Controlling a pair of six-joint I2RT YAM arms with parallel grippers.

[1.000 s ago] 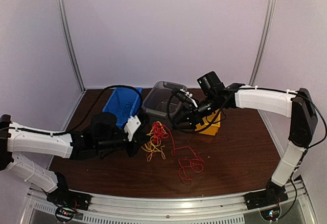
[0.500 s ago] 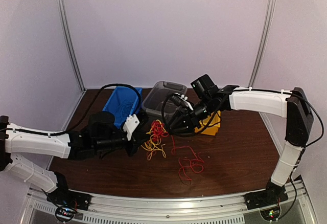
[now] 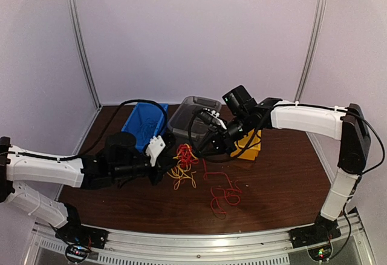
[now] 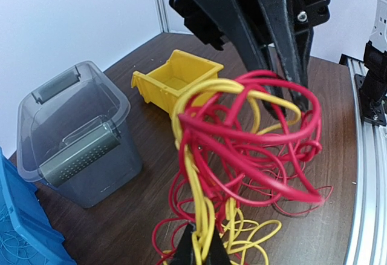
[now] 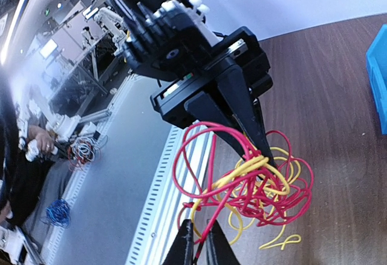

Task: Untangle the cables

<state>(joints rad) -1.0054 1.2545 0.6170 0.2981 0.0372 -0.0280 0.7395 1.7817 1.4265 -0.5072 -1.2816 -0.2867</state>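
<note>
Tangle of cables (image 3: 185, 156), red and yellow, is held up between your two grippers over the table (image 3: 290, 180), with a looser red length lying toward the near edge. Your left gripper (image 4: 196, 250) is clamped on yellow strands. Your right gripper (image 5: 199, 245) seems pressed onto one red strand, though that view is cramped.

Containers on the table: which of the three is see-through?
The grey plastic box, standing between the blue bin and the yellow bin. Its walls are transparent; the other two are solid coloured plastic.
</note>
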